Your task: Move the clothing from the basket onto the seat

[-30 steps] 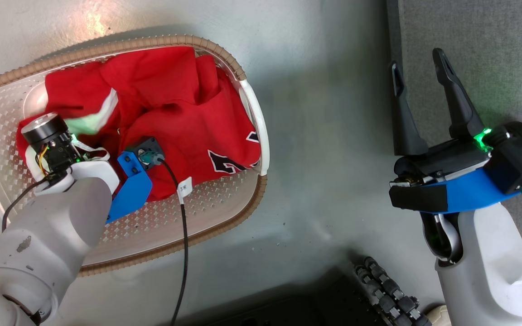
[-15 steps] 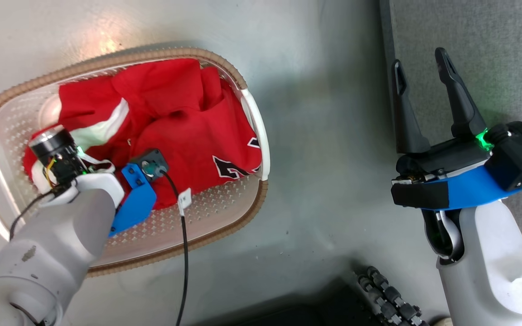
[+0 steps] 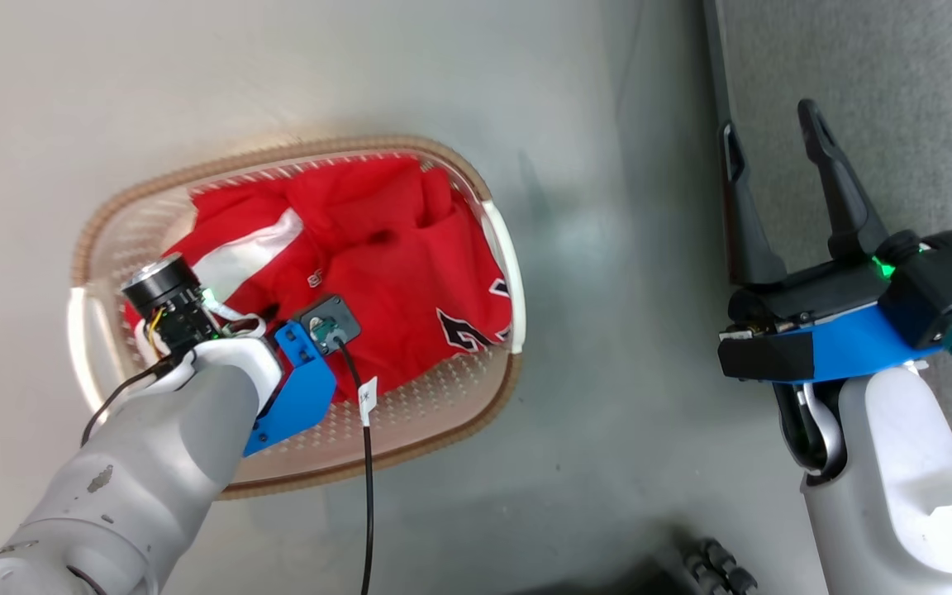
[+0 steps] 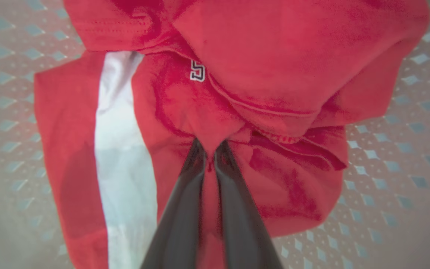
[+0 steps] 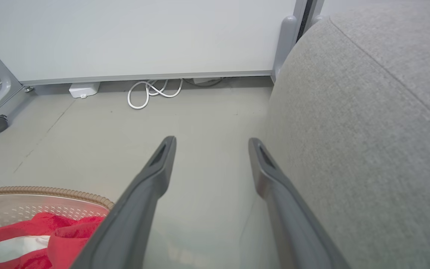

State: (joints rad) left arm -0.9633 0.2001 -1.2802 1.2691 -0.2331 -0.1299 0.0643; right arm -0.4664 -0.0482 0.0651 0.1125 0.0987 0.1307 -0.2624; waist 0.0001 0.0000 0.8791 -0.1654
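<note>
- Pinching confirmed: the left gripper (image 4: 209, 149) has its two dark fingers set narrow on a raised fold of the soft bright red clothing (image 3: 393, 248) with the broad white stripe. Cloth shows between the tips in the left wrist view.
- The clothing lies bunched inside the cream-white perforated plastic basket (image 3: 443, 397) with the brown woven-look rim, heaped toward the end nearer the seat. As far as I can see, none of it hangs over the rim.
- Right gripper (image 3: 765, 120): fingers spread wide with nothing between them, at the edge of the large grey fabric-upholstered seat (image 3: 897, 83) nearest the basket.
- Key relation: the seat lies to the robot's right of the basket, with a strip of bare grey floor (image 3: 608, 330) between them. The holding arm is the farther one from the seat; the right arm is nearer but empty.
- The basket's long axis runs roughly across the head view, slightly tilted, so the carry goes out over its short right-hand end.
- Judgement: the lift should go straight up first, then right (the pile is large and loose, and trailing cloth could catch the rim or drag the basket).
- Room: the floor strip looks open. The right gripper stands in the carry path at the seat's edge, so I would want it moved aside or ready for a hand-off.
</note>
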